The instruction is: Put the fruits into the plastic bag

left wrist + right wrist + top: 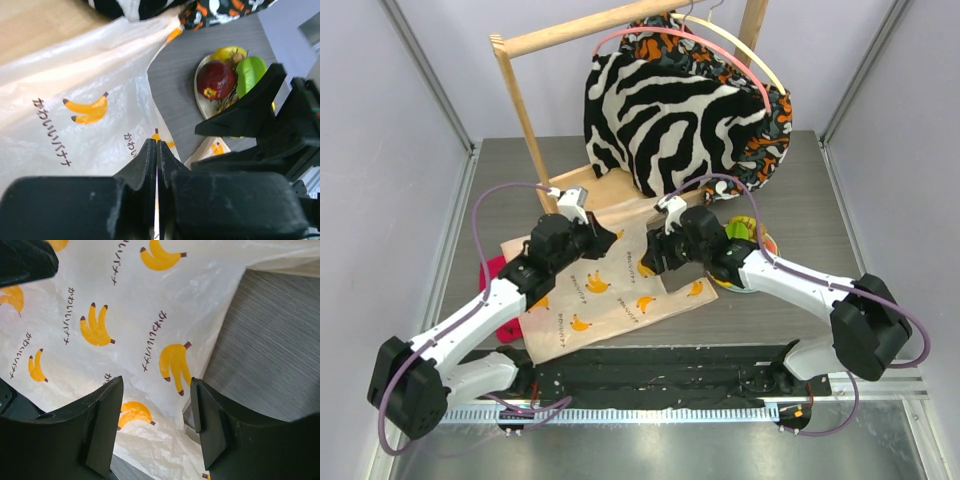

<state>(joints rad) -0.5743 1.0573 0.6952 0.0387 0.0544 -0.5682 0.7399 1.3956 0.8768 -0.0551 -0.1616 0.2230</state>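
Grey table (800,190), light wooden clothes rack (525,110) standing at its far side, zebra-striped garment (660,115) hanging on the rack, orange-patterned garment (775,125) behind it, pink hanger (720,52) on top, red cloth (492,270) at the left, pale plate (198,102) at the right.

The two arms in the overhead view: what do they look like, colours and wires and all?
The left arm and right arm have white tube-like segments between chunky black joints. A thin purple cable loops along each. The left gripper and right gripper are matte black, each with two wedge-shaped fingers. A small pale camera box sits at each wrist.
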